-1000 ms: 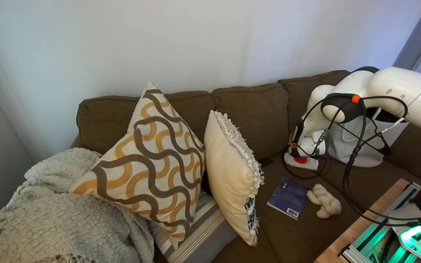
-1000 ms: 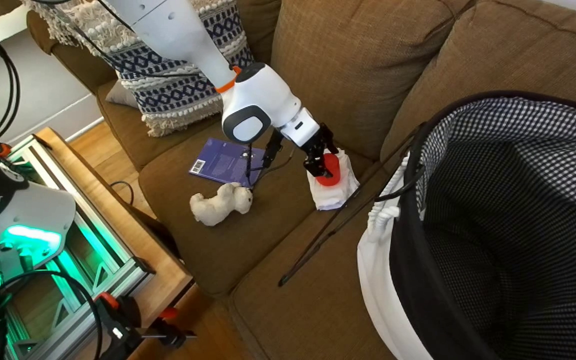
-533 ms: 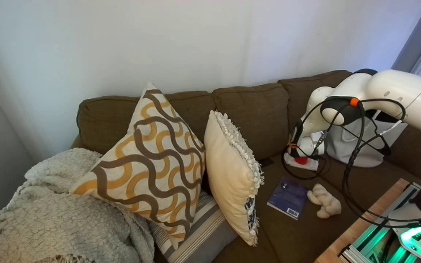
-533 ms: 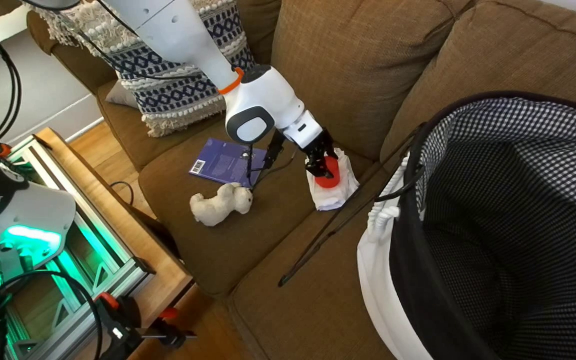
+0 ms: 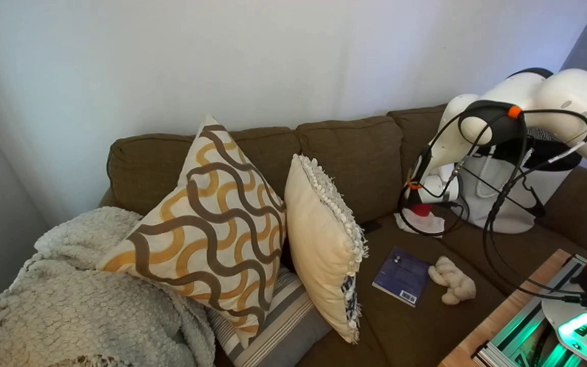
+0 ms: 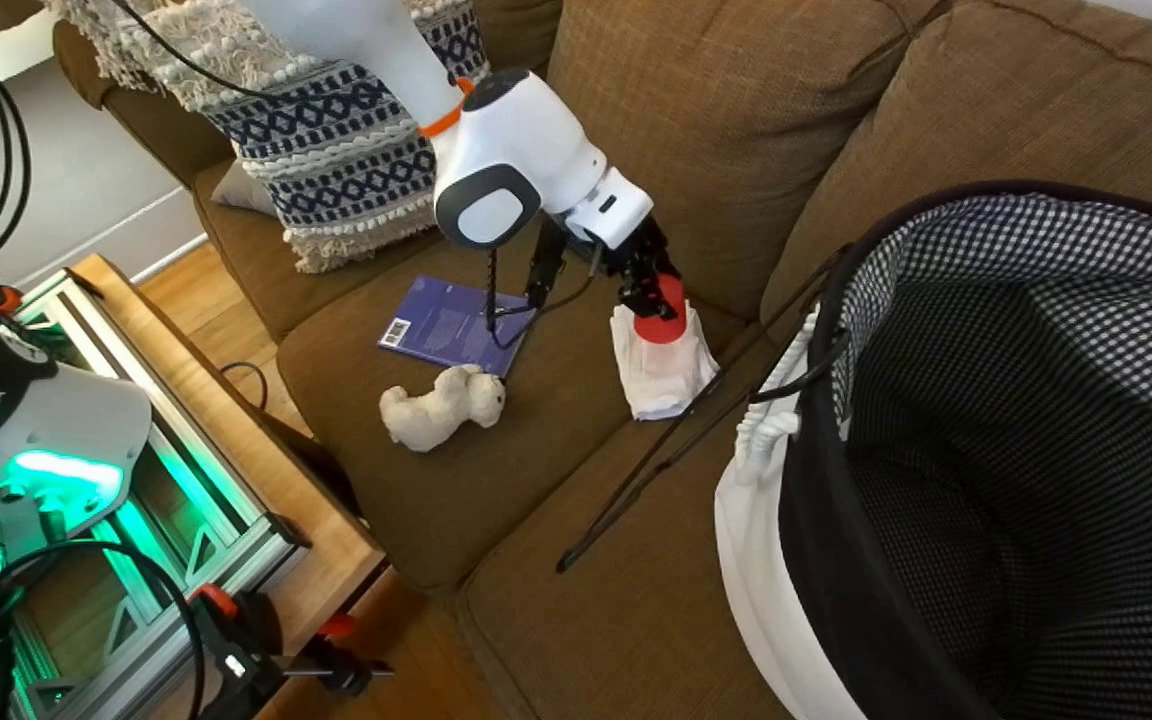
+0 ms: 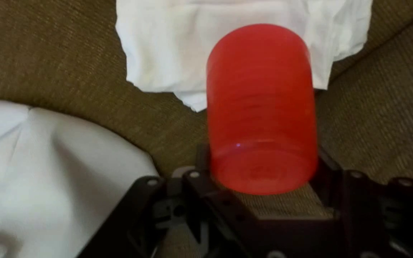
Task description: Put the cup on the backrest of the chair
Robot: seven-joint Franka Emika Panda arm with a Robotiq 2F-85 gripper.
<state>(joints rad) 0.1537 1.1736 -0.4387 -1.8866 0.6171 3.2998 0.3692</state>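
The small red cup [image 7: 262, 100] is held between the fingers of my gripper [image 7: 264, 161] in the wrist view, its flat end towards the camera. The cup also shows in both exterior views [image 5: 421, 209] [image 6: 664, 325], just below my gripper [image 6: 651, 285] and raised above the folded white sheet [image 6: 666, 385]. The fingers touch the cup's two sides. The chair is a dark olive-brown sofa; its backrest cushions [image 5: 349, 158] rise behind the cup, also visible in an exterior view [image 6: 716, 130]. The gripper is mostly hidden by the arm in an exterior view.
A white fabric basket [image 6: 776, 590] with a dark rim and a hanging strap stands beside the sheet. A purple book [image 6: 446, 325] and a tan plush toy [image 6: 441, 405] lie on the seat. Throw pillows [image 5: 217, 219] [image 5: 319, 250] lean further along the backrest.
Over the last half second, my gripper and the red cup have risen together off the white sheet. The sheet, book and toy have stayed in place.
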